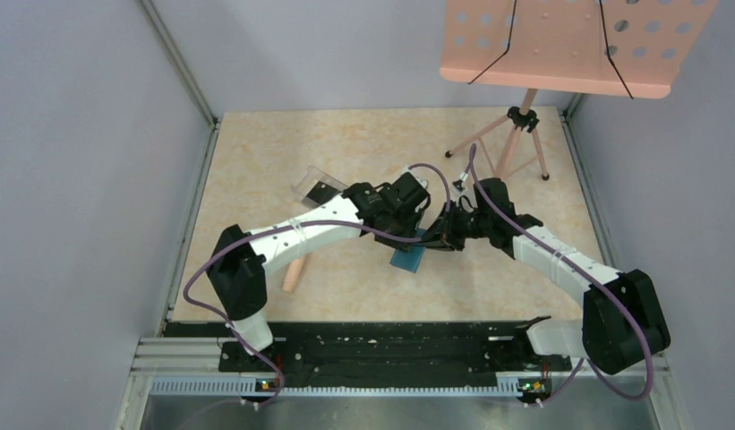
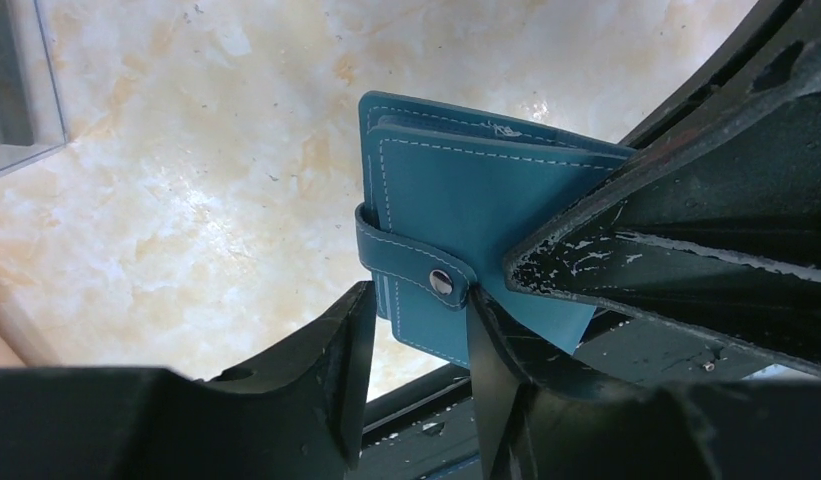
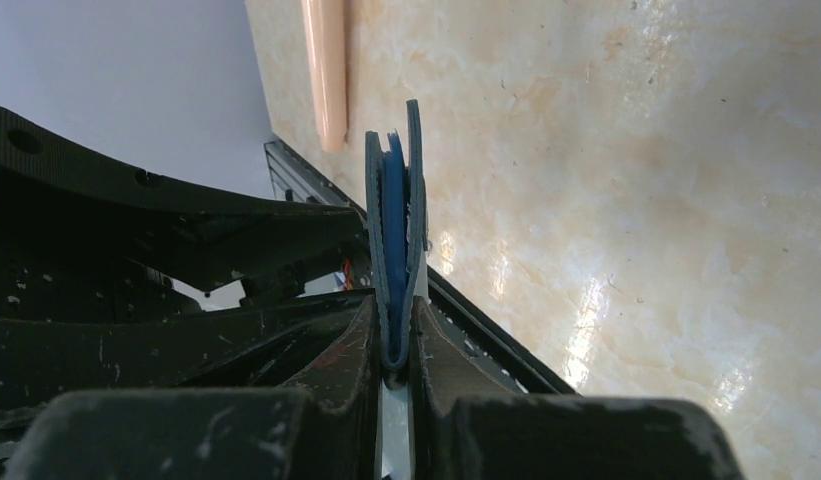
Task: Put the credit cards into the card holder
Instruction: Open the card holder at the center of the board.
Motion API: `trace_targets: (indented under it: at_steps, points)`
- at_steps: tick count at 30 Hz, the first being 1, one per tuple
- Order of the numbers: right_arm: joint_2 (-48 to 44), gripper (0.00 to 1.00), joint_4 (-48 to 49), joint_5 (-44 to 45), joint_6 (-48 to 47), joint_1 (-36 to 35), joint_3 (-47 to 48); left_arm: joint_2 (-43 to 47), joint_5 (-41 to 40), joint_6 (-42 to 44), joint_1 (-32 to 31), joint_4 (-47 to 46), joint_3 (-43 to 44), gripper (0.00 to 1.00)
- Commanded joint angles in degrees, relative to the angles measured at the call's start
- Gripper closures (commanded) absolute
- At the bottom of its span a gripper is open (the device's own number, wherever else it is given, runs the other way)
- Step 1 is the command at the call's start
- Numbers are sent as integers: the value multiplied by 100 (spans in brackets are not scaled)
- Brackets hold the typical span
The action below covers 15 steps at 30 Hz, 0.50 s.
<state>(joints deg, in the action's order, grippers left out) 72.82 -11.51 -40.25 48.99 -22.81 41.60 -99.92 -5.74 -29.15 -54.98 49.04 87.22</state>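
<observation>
The teal-blue card holder (image 1: 406,258) hangs folded above the table, snap strap fastened. My right gripper (image 3: 393,305) is shut on its folded edge (image 3: 391,200), with the two covers sticking out past the fingertips. My left gripper (image 2: 418,295) stands open from the other side, its fingers straddling the strap corner of the card holder (image 2: 466,190) beside the snap button (image 2: 441,282). In the top view the two grippers (image 1: 419,228) (image 1: 442,236) meet over the table's middle. A black credit card (image 1: 324,190) seems to lie in the clear box.
The clear plastic box (image 1: 311,184) lies behind the left arm, and its corner (image 2: 16,90) shows in the left wrist view. A pink cylinder (image 1: 294,273) rests near the left arm's base. A tripod (image 1: 523,134) carrying a pink perforated board (image 1: 569,45) stands at the back right.
</observation>
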Motion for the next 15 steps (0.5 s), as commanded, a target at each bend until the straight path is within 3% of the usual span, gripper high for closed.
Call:
trace_targets:
  at_steps: [1,15]
  points:
    - [-302,100,50,-542,27,-163,-59,-129,-288,-196,239,-185,-133,57]
    - [-325,100,-91,-612,-87,-169,-137,248,178,-689,1231,-459,-1348,63]
